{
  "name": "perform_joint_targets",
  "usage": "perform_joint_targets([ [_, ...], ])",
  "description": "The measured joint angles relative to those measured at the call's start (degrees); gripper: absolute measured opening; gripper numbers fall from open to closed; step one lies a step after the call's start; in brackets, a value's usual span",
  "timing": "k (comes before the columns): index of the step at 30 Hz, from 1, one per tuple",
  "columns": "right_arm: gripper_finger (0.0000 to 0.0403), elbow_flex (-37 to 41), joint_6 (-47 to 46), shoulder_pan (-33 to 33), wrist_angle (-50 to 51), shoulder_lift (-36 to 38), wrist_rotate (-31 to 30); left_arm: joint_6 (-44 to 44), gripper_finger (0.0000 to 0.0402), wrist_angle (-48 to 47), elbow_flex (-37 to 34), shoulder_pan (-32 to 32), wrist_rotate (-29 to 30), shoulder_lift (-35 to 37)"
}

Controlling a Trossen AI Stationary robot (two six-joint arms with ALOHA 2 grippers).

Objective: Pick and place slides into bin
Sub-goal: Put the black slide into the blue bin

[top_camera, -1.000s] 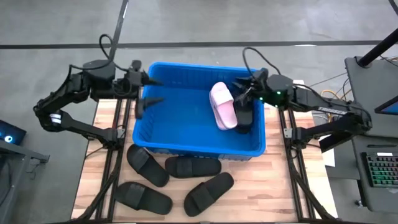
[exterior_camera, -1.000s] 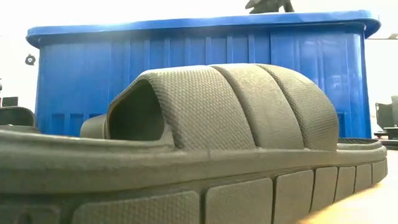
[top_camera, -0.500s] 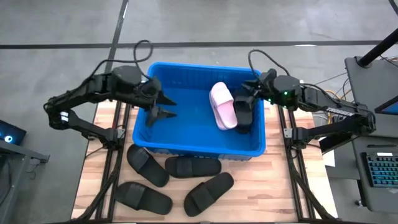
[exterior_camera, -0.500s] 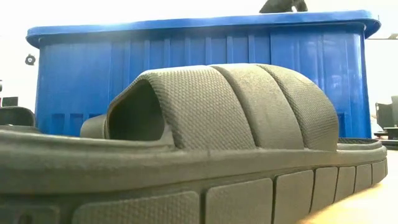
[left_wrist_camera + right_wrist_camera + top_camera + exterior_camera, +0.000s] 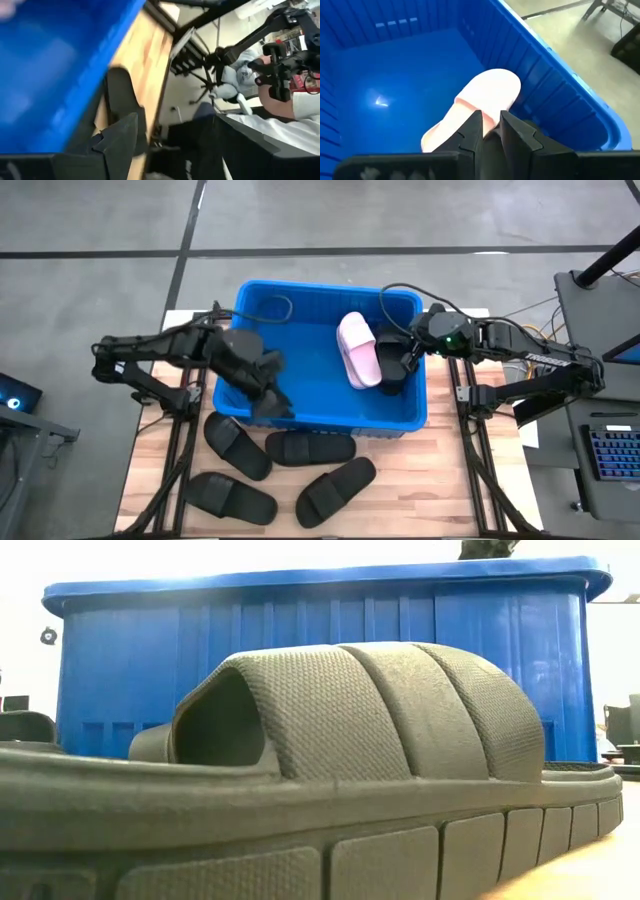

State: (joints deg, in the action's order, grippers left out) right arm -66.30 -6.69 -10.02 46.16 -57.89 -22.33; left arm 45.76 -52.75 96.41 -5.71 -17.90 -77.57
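Dark, the left tool hangs over the bin's near-left corner, just above the black slides on the counter; whether it is released or clenched I cannot tell, though nothing shows in it. The right tool hovers above the bin's right end, fingers nearly together, right over the pink slide and a black slide beside it; I cannot tell whether it grips either. The bin thus holds two slides, pink and black, at its right side, the rest of its floor bare. Four black slides lie outside on the counter in front of it, so the task looks about a third done.
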Motion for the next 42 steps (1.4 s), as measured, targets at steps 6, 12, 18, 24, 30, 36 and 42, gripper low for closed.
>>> perform_joint_targets([
  [6,0.0057,0.00,0.28,0.00,-0.01,0.00,-0.20,9.65,0.0244,-4.16,-0.14,-6.49,0.32,-1.28],
  [12,0.0057,0.00,0.30,0.00,0.03,0.00,-0.19,16.47,0.0244,-11.70,-0.19,-11.86,2.42,-3.62],
  [18,0.0057,0.00,0.30,0.00,0.07,0.00,-0.19,18.58,0.0244,-20.00,-0.19,-14.52,7.89,-6.91],
  [24,0.0057,0.02,0.28,0.00,0.20,0.00,-0.17,18.43,0.0244,-30.28,-0.21,-17.02,9.26,-12.31],
  [30,0.0056,0.04,0.04,0.00,0.38,0.00,-0.12,18.38,0.0244,-37.24,-0.39,-21.05,12.59,-17.73],
  [36,0.0056,0.13,0.17,0.00,0.37,0.00,0.02,25.10,0.0244,-37.08,-1.06,-25.73,21.07,-19.64],
  [42,0.0056,0.20,0.28,0.00,0.36,0.00,0.00,39.38,0.0244,-37.25,-6.30,-30.35,21.34,-18.42],
])
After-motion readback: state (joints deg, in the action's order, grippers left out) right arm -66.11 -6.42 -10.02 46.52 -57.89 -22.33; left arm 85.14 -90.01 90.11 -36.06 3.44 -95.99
